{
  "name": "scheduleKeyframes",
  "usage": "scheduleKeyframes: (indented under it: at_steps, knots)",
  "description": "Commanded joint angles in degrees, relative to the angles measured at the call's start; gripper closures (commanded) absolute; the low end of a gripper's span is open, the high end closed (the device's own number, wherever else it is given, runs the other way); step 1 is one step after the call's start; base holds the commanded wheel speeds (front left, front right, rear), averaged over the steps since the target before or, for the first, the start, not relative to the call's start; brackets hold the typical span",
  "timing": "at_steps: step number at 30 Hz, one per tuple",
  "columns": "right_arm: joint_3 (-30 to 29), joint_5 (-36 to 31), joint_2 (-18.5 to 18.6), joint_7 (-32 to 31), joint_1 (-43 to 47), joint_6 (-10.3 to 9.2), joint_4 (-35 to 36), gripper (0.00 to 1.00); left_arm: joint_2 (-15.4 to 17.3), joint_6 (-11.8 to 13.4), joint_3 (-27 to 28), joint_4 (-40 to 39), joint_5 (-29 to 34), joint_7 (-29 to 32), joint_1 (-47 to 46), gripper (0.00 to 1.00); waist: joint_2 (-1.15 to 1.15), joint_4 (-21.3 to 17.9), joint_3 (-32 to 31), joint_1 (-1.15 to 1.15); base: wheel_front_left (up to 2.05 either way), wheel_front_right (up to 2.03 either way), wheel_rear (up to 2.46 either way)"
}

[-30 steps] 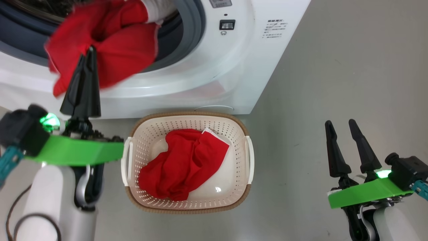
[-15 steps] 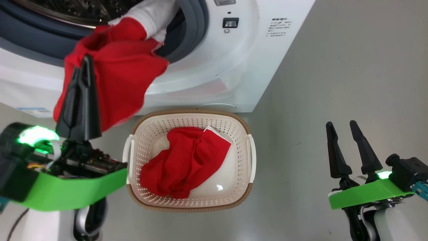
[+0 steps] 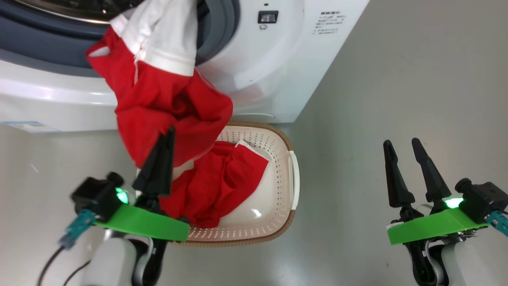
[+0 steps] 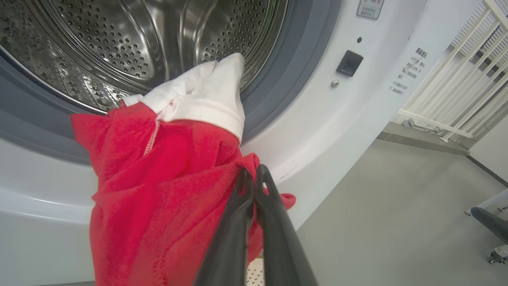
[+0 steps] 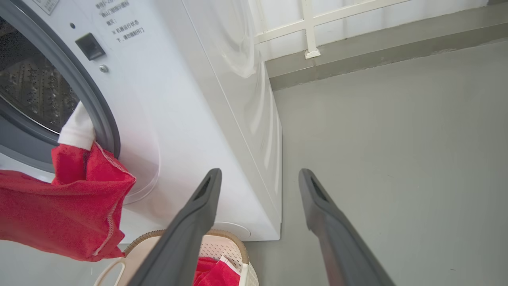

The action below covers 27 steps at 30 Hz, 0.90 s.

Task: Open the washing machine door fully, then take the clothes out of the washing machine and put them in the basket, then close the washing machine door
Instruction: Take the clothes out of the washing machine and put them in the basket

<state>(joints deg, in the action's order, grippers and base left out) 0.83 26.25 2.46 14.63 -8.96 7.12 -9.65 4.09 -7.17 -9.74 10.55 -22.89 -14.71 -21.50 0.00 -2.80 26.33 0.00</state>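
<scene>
One red-and-white garment (image 3: 158,99) is pinched in the left gripper (image 3: 170,133), its jaws pressed together on the fabric. The cloth runs lengthwise from the fingertips ahead to the mouth of the washing machine (image 3: 278,59), where its white end drapes. Just right of that gripper and below it sits the basket (image 3: 293,186), one red piece (image 3: 222,178) already inside. Well to the right, the right gripper (image 3: 401,143) hangs spread wide, empty. The left arm is nearer, so a short rightward carry should do.

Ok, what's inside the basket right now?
One crumpled red garment lies in the basket. A second garment, held by the left gripper, hangs over its left side, hiding that part.
</scene>
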Motion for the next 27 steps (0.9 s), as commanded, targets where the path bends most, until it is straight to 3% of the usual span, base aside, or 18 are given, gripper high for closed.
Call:
scheduleKeyframes:
  at_steps: [1,16,20,22,24,25,26,27]
  knots:
    - [1.5,0.34,0.42,0.37,-0.71,0.36,1.45,0.0,1.29,-0.32,0.98,0.37,-0.23,-0.29,-0.59,1.0,0.0,-0.62,1.03,0.0,0.0,0.0,0.0]
    - [2.18,1.68,0.42,0.37,-3.31,0.36,2.59,0.0,3.36,-0.32,-4.79,25.15,-0.82,-0.29,-12.73,1.0,0.0,-2.64,7.63,0.0,0.0,0.0,0.0]
    - [2.54,1.82,0.42,0.37,-4.03,0.36,2.73,0.0,3.62,-0.32,-5.05,29.77,-1.25,-0.29,-16.73,0.95,0.0,-3.06,8.87,0.0,0.0,0.0,0.0]
    - [2.67,1.84,0.42,0.37,-4.29,0.36,2.77,0.0,3.84,-0.32,-5.18,31.8,-1.44,-0.29,-18.49,0.85,0.0,-3.21,9.27,0.0,0.0,0.0,0.0]
    - [2.79,1.87,0.42,0.37,-4.51,0.36,2.78,0.0,4.03,-0.32,-5.28,33.41,-1.73,-0.29,-20.02,0.68,0.0,-3.38,9.62,0.0,0.0,0.0,0.0]
    - [2.89,1.9,0.42,0.37,-4.71,0.36,2.75,0.0,4.31,-0.32,-5.37,34.66,-2.04,-0.29,-21.26,0.21,0.0,-3.53,9.87,0.0,0.0,0.0,0.0]
    - [2.91,1.91,0.42,0.37,-4.79,0.36,2.73,0.0,4.42,-0.32,-5.4,35.06,-2.17,-0.29,-21.74,0.0,0.0,-3.58,9.92,0.0,0.0,0.0,0.0]
    - [2.9,1.91,0.42,0.37,-4.83,0.36,2.7,0.0,4.48,-0.32,-5.39,35.36,-2.29,-0.29,-22.08,0.0,0.0,-3.59,9.92,0.0,0.0,0.0,0.0]
